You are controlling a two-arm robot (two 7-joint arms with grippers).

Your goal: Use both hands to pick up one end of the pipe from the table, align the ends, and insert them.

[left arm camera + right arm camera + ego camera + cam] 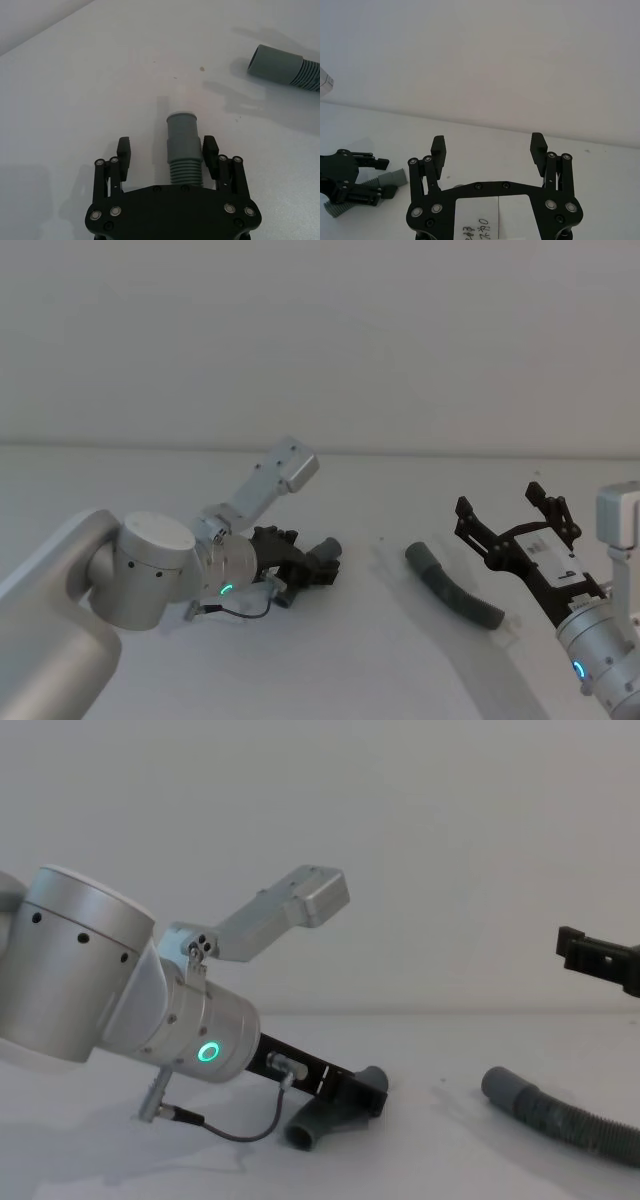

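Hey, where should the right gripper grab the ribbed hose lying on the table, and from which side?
Best on the ribs just behind the cuff of the hose, coming down from above with the open right gripper straddling its width. It lies flat on the table, so its top and sides are reachable, and the cuff, facing the elbow, should probably stay bare for inserting.

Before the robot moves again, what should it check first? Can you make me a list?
1. Fingers of left gripper either side of elbow: ok.
2. Grip shut on elbow: not ok, open, with a gap on one side.
3. The right gripper open: ok.
4. It is around the hose: not ok, raised and apart from it.
5. The elbow cuff lined up with hose cuff: not ok, both pieces lie apart on the table.
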